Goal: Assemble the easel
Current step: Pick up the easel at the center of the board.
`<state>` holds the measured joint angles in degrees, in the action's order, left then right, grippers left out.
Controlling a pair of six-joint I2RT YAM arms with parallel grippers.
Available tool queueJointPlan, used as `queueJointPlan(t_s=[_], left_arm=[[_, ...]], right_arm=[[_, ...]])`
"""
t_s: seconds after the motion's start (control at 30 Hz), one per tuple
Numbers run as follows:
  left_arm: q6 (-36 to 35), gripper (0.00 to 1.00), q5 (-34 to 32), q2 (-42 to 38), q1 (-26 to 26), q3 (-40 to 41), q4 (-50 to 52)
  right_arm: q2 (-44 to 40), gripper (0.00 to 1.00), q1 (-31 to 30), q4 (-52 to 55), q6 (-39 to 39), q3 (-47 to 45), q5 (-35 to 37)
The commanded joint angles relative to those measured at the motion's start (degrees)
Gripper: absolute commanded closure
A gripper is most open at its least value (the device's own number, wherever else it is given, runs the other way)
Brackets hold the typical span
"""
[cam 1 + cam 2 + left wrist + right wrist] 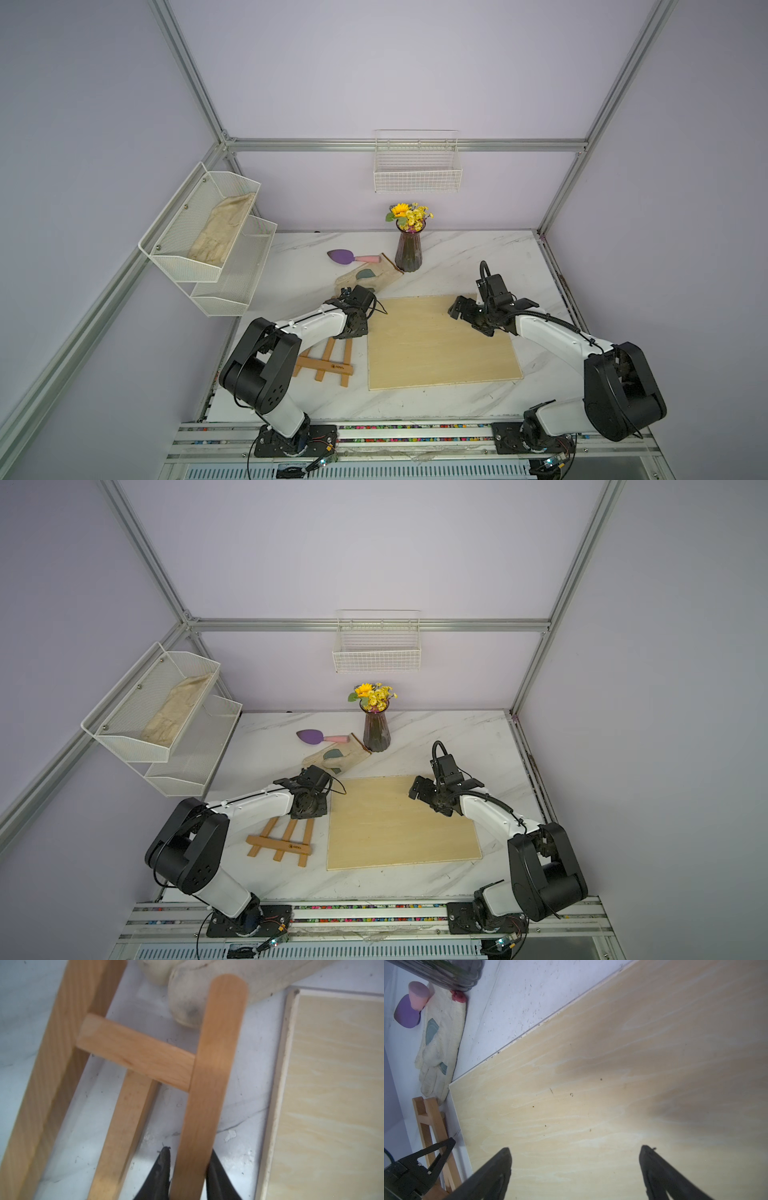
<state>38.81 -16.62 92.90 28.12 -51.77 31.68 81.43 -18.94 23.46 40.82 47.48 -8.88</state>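
The easel [332,365] [286,845] lies flat on the marble table, an orange-brown slat frame left of the pale board. My left gripper [189,1150] is shut on its long, round-ended slat [209,1076], the one nearest the board, with a black finger pressed to each side. A short crossbar [135,1059] joins that slat to the others. In both top views the left wrist [353,324] [307,802] hides the easel's far end. My right gripper [575,1148] [457,309] hangs open over the board, holding nothing. The easel [433,1122] shows at the edge of the right wrist view.
A large plywood board [440,340] lies in the middle of the table. Behind the easel are a cream glove [365,278], a purple trowel [345,256] and a vase of flowers [408,249]. A mesh shelf [208,237] hangs left, a wire basket [417,170] on the back wall.
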Motion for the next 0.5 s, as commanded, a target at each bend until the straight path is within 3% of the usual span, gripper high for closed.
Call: queueJointPlan(t_s=[0.0,0.2,0.3,0.47], left_arm=[[-0.52,0.8,-0.69,-0.48,-0.18,-1.31,-0.64],[-1.41,0.87,-0.79,-1.54,-0.08,-2.33,0.24],[-1.98,0.96,-0.66,-2.55,0.24,-3.35,1.09],[-2.24,1.0,-3.76,-5.84,3.18,-5.06,2.71]], right_arm=[[-0.13,0.03,-0.38,-2.4,-0.16,-0.7,-0.95],[-0.81,0.03,-0.39,-3.47,-1.24,-1.59,-2.1],[-1.26,0.03,-0.48,-4.02,-1.81,-1.87,-3.11],[-1.95,0.03,-1.83,-4.14,-2.95,-1.19,-4.02]])
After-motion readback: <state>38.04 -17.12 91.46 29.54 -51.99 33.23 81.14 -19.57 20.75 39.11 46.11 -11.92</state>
